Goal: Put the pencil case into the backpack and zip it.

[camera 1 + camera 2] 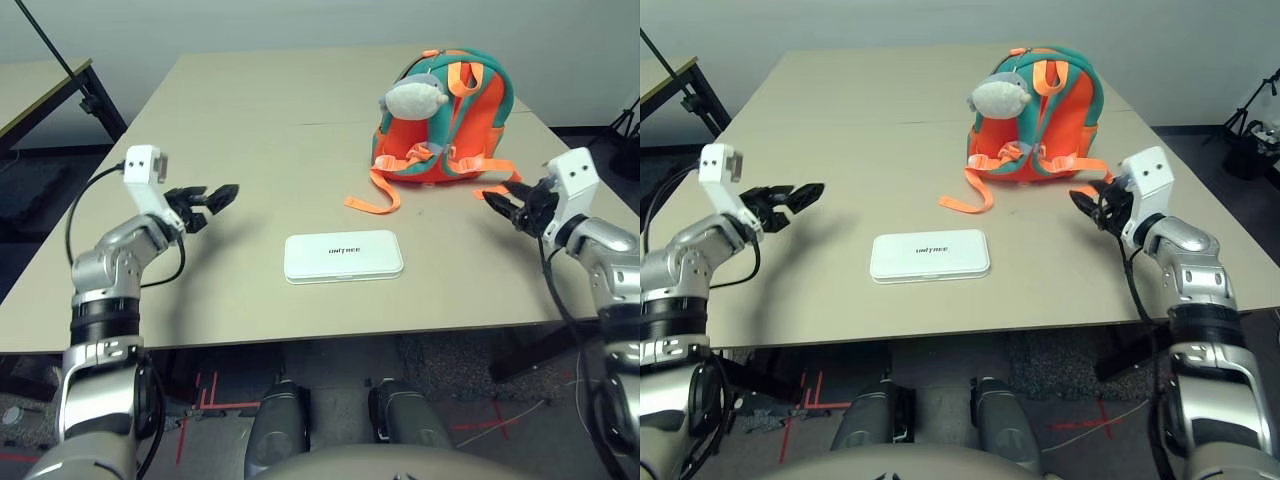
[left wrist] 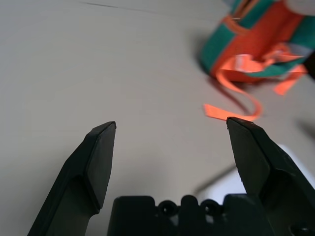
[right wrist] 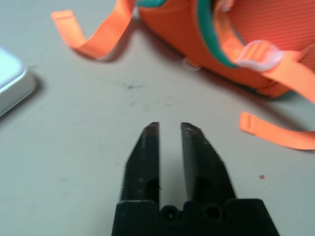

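Note:
The white pencil case (image 1: 343, 257) lies flat on the table near its front edge, between my two arms. The orange and teal backpack (image 1: 447, 118) stands at the back right with a grey plush shark (image 1: 412, 97) on it and orange straps (image 1: 372, 190) trailing on the table. My left gripper (image 1: 222, 197) hovers open to the left of the case, nothing between its fingers (image 2: 101, 152). To the right of the case, close to the backpack's front right corner, my right gripper (image 1: 497, 203) is closing and empty, its fingers (image 3: 147, 147) still partly open.
The beige table (image 1: 250, 120) is made of two tops joined by a seam. A second table (image 1: 40, 90) and a black stand are at the far left. A loose orange strap end (image 3: 275, 132) lies just ahead of my right gripper.

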Robot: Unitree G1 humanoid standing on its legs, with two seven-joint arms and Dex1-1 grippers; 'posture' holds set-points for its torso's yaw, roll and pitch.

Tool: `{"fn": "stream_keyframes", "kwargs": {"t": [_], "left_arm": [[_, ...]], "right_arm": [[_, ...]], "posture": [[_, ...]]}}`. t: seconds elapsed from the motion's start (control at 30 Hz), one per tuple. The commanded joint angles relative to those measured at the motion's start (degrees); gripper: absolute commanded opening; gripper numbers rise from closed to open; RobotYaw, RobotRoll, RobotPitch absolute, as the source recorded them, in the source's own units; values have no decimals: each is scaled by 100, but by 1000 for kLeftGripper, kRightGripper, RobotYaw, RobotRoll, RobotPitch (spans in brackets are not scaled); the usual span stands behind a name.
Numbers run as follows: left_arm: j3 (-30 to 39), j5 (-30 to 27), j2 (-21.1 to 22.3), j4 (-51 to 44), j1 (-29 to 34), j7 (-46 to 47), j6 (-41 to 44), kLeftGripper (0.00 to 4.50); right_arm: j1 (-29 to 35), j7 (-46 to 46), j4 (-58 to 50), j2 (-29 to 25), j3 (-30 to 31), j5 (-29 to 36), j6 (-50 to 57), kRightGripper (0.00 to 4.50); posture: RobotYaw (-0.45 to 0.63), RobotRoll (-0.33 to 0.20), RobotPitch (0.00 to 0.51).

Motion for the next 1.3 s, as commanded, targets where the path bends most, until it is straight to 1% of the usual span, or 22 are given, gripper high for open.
{"fn": "stream_keyframes", "kwargs": {"t": [0.03,0.1,0.17,0.23,0.4,0.47,0.6,0.73,0.97,1.3], "left_arm": [[-176,-330,36,219,-329,-325,873,4500],[-808,103,292,418,-517,-205,1418,4500],[-1157,125,437,500,-573,-550,1613,4500],[-1179,-1,450,721,-730,-761,1827,4500],[-1301,-28,505,1208,-1084,-1152,2221,4500],[-1372,-25,535,1248,-1126,-1298,2320,4500],[-1738,48,622,1222,-1097,-1551,2619,4500],[-1834,-58,660,1246,-1061,-1751,2937,4500],[-1925,-116,692,1308,-999,-2045,3126,4500],[-2137,34,609,1703,-872,-2378,2920,4500]], "right_arm": [[-7,151,-540,12,298,-38,341,16],[-63,182,-672,61,450,-94,387,16],[-135,206,-700,95,620,-200,344,16],[-198,243,-717,145,748,-251,318,16],[-321,306,-753,250,922,-328,288,16],[-334,331,-738,257,970,-362,250,16],[-337,426,-747,253,1128,-489,172,16],[-343,424,-693,277,1223,-598,66,16],[-311,424,-615,315,1216,-675,-33,16],[-552,478,-207,302,1163,-785,-270,16]], "posture": [[-117,0,23],[-124,0,24],[-127,0,26],[-132,0,27],[-137,0,30],[-135,0,33],[-142,0,36],[-150,0,39],[-156,0,31],[-163,0,13]]}}
